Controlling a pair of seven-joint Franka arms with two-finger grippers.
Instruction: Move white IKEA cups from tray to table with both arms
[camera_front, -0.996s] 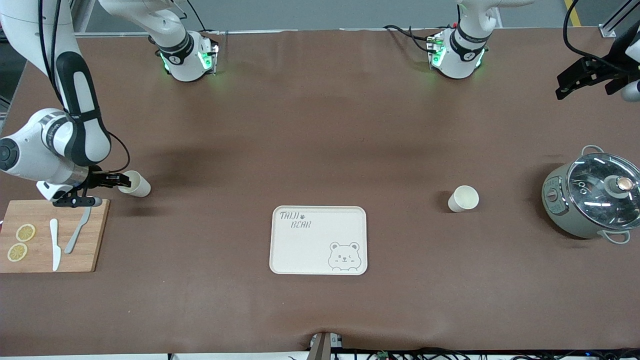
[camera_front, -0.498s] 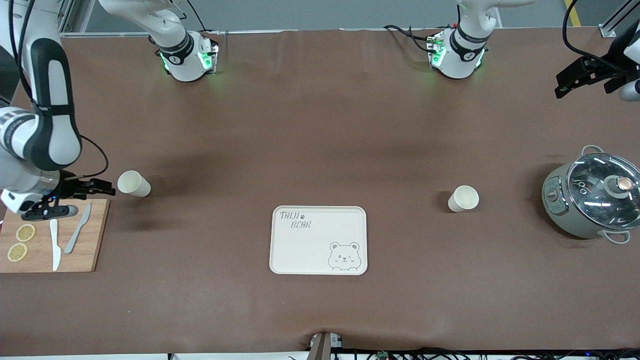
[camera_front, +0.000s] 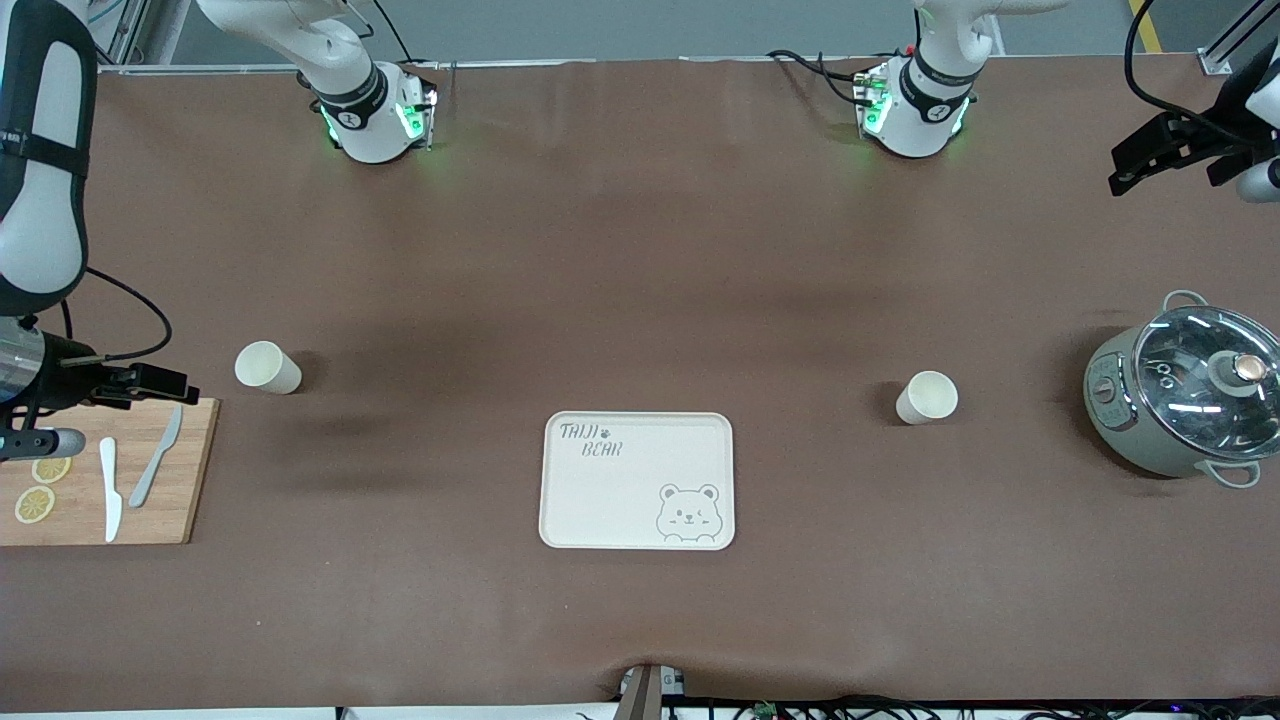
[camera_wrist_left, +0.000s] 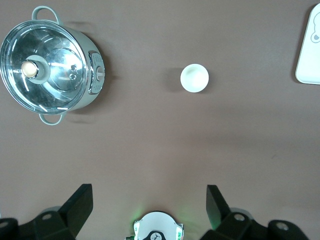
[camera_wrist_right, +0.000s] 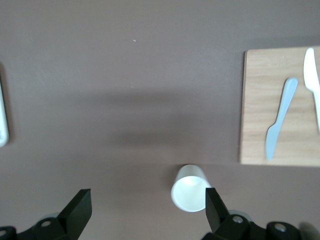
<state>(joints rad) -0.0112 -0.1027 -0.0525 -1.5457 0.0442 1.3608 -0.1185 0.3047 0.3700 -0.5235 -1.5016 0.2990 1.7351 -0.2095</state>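
Tray (camera_front: 637, 480) bare — both white cups (camera_front: 267, 367) (camera_front: 926, 397) stand on the table (camera_front: 640, 250), one toward each arm's end. Left gripper (camera_front: 1165, 152) and right gripper (camera_front: 95, 400) open, holding nothing — task appears complete.

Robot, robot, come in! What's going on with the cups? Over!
Both grippers open, holding nothing: right gripper over the cutting board, left gripper up at its table end. Both cups on the table, tray empty. Nothing in the way.

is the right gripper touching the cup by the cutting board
Apart. The front view shows bare table between the right gripper, open over the cutting board, and the cup standing alone.
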